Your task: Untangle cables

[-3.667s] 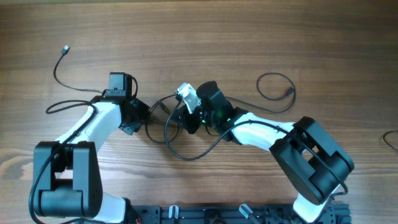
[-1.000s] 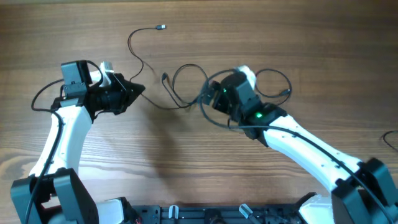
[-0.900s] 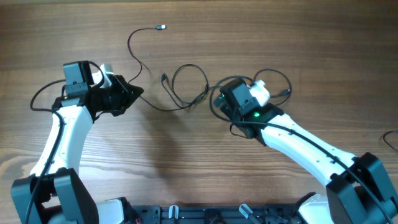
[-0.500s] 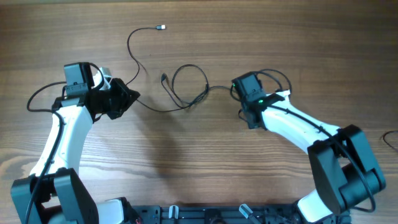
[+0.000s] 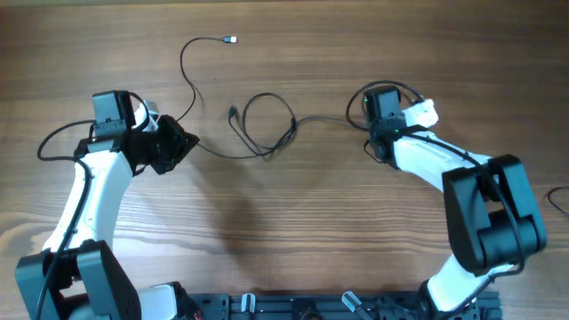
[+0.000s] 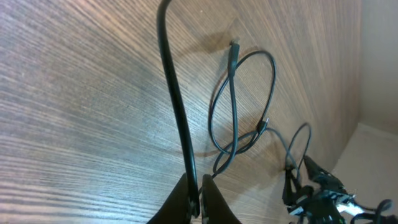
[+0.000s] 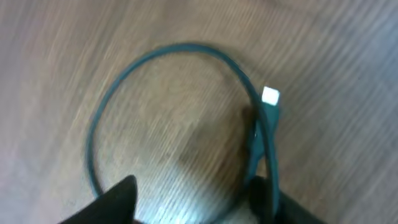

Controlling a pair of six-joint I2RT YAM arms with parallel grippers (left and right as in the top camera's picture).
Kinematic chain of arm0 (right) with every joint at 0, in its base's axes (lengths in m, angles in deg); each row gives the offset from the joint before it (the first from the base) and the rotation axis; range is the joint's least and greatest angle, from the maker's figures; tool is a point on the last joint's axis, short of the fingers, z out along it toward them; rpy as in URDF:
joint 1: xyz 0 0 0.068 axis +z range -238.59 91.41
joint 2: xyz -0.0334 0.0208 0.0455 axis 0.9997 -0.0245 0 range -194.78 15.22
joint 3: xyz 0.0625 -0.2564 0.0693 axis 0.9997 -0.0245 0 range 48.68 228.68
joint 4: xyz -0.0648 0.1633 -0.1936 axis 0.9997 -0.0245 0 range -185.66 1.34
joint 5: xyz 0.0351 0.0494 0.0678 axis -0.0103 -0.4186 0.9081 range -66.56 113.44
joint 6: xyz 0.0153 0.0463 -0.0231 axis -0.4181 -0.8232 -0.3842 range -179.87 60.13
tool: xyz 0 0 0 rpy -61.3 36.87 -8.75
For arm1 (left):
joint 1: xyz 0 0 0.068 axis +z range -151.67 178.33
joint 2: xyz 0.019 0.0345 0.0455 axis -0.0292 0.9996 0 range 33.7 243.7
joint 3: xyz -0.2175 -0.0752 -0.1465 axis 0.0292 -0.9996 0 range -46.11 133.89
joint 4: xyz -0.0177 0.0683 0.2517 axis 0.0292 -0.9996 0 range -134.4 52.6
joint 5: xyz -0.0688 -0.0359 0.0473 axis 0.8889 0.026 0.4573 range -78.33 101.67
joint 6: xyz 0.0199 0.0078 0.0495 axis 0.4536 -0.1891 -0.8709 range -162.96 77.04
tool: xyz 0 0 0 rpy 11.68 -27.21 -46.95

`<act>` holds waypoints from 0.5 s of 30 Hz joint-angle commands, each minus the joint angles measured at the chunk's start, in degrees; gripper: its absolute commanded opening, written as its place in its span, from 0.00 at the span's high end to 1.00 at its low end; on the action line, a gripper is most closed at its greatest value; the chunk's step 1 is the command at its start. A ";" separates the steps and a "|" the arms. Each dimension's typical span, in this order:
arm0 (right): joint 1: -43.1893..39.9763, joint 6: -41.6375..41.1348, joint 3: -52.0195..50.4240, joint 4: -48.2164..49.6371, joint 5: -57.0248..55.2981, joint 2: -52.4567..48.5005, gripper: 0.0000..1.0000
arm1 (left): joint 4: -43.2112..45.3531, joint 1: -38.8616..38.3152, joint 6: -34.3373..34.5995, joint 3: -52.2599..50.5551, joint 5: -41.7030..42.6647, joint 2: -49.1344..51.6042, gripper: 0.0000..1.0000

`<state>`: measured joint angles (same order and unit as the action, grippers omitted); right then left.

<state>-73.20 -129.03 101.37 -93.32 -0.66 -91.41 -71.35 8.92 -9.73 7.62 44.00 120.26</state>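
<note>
Thin black cables lie across the wooden table. One strand [image 5: 187, 62] runs from a plug [image 5: 229, 40] at the back down to my left gripper [image 5: 175, 147], which is shut on it. From there it goes on to a loose loop [image 5: 269, 124] in the middle. In the left wrist view the gripper [image 6: 196, 202] pinches that cable [image 6: 177, 106], with the loop [image 6: 242, 106] beyond. My right gripper [image 5: 378, 105] hovers over a second loop [image 5: 394, 87] at the right. The blurred right wrist view shows this loop [image 7: 155, 53] and its white-tipped plug [image 7: 270, 95], with the right gripper [image 7: 193, 199] open.
Another black cord end [image 5: 560, 196] shows at the table's right edge. The left arm's own thicker wire [image 5: 53, 142] arcs out to the left. Both arm bases stand along the front edge [image 5: 284, 307].
My right arm has swung right, away from the middle loop to above the right-hand loop, and its jaws have widened. The left gripper has risen, holding its cable.
</note>
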 commanded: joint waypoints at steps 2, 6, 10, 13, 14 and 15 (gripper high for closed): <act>-0.09 15.19 -0.68 -4.94 -0.59 -4.57 0.51 | -0.35 -0.26 -1.09 -0.15 -1.11 -0.52 0.92; -0.70 15.15 -0.68 -6.78 -2.78 -4.57 0.68 | -0.37 -0.26 -1.09 -0.15 -2.45 -0.52 0.91; -2.08 15.19 -0.68 -7.04 0.17 -4.61 0.76 | -0.37 -0.26 -1.09 -0.15 -2.45 -0.52 0.90; -2.84 15.26 -0.68 -7.02 0.17 -4.61 0.83 | -0.37 -0.26 -1.11 -0.15 -2.45 -0.52 0.90; -3.13 16.44 -0.68 -6.91 0.20 -4.61 0.85 | -0.39 -0.26 -1.11 -0.15 -2.45 -0.52 0.90; -3.28 18.01 -0.68 -6.73 0.20 -4.61 0.87 | -0.39 -0.26 -1.11 -0.15 -2.45 -0.52 0.90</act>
<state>-75.21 -114.04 102.42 -98.90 -3.98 -92.48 -71.75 8.87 -9.73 7.62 42.52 120.26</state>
